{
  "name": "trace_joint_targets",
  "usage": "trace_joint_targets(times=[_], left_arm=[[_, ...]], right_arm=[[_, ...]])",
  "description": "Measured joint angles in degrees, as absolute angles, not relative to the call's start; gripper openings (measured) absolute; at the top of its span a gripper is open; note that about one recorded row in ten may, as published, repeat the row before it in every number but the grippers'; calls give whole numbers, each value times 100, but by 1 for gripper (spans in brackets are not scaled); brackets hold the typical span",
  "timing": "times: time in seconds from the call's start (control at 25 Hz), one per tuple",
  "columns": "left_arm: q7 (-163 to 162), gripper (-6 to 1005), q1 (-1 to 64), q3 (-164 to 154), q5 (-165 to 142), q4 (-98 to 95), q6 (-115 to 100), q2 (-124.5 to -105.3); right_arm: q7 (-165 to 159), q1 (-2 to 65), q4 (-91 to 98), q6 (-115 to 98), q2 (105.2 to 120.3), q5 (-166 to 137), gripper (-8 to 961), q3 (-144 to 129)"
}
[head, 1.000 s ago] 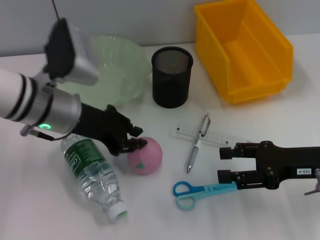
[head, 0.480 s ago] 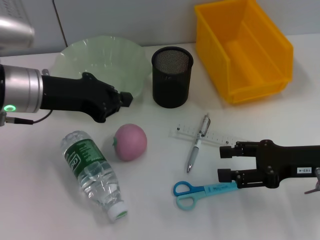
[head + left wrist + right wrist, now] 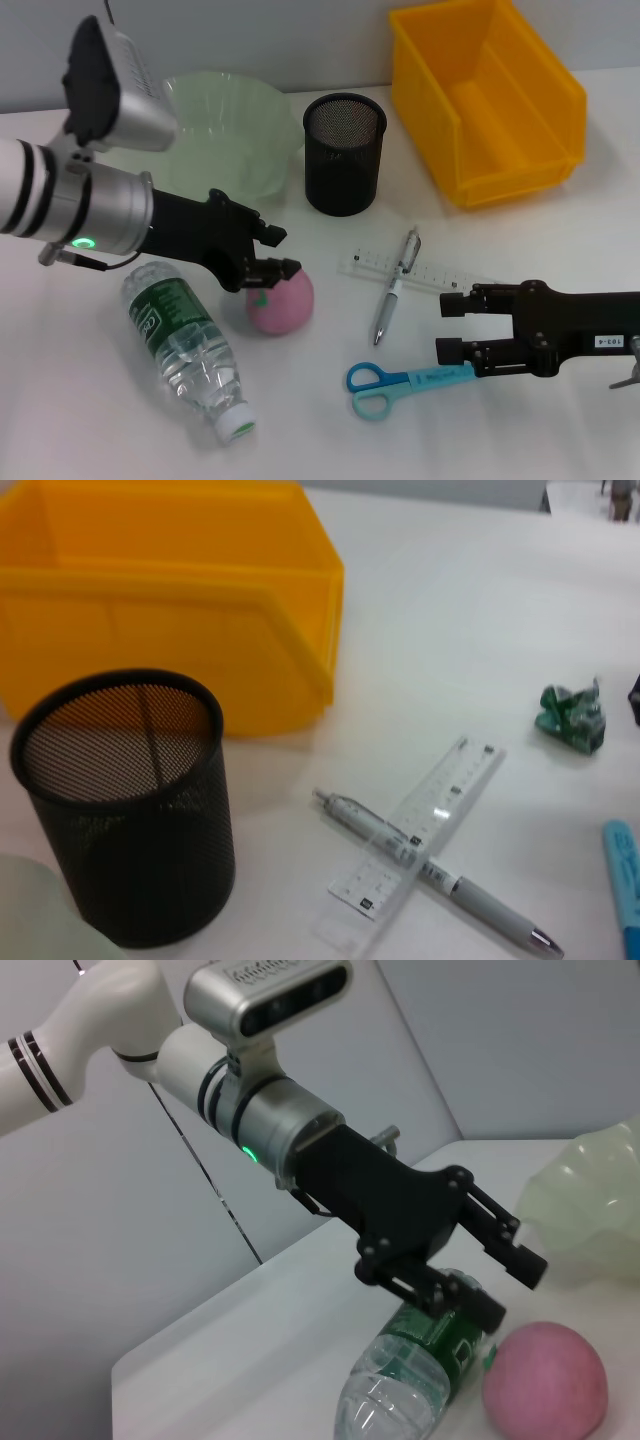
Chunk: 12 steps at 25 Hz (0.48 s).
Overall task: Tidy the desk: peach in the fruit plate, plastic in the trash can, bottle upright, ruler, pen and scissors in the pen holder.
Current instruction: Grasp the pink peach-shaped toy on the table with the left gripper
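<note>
The pink peach (image 3: 285, 303) (image 3: 545, 1381) lies on the table beside the fallen water bottle (image 3: 186, 345) (image 3: 418, 1385). My left gripper (image 3: 281, 252) (image 3: 505, 1285) is open just above the peach's upper left side. The pale green fruit plate (image 3: 235, 135) (image 3: 590, 1210) stands behind it. A clear ruler (image 3: 435, 273) (image 3: 425, 840) lies over a grey pen (image 3: 394, 286) (image 3: 470, 895). The blue scissors (image 3: 395, 382) lie by my right gripper (image 3: 446, 325), which is open and empty. The black mesh pen holder (image 3: 344, 155) (image 3: 125, 810) stands upright. In the left wrist view, crumpled green plastic (image 3: 571, 718) lies on the table.
The yellow bin (image 3: 485, 95) (image 3: 170, 590) stands at the back right behind the pen holder. The scissors' blade tip (image 3: 625, 870) shows at the edge of the left wrist view.
My left gripper pulled back toward the plate half a second ago and has now come back down to the peach. The peach has shifted slightly. The right arm has not moved.
</note>
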<state>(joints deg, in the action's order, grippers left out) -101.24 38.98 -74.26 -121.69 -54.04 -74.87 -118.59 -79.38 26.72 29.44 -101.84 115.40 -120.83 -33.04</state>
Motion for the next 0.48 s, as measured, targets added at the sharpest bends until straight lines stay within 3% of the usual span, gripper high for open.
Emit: trace_joint_targets(times=[0.32,0.48], left_arm=[[-10355,443,4053,-7807,-12394,-5233,-7155,-11869],[-10469,601,4209,-7881,-12634,-4961,-6949,-11882]], right_arm=[[-7943,2664,2944,-10184,11531,-12096,764,-3305],[-7945,2662,2944,-10184,11512,-12098,764,-3305]])
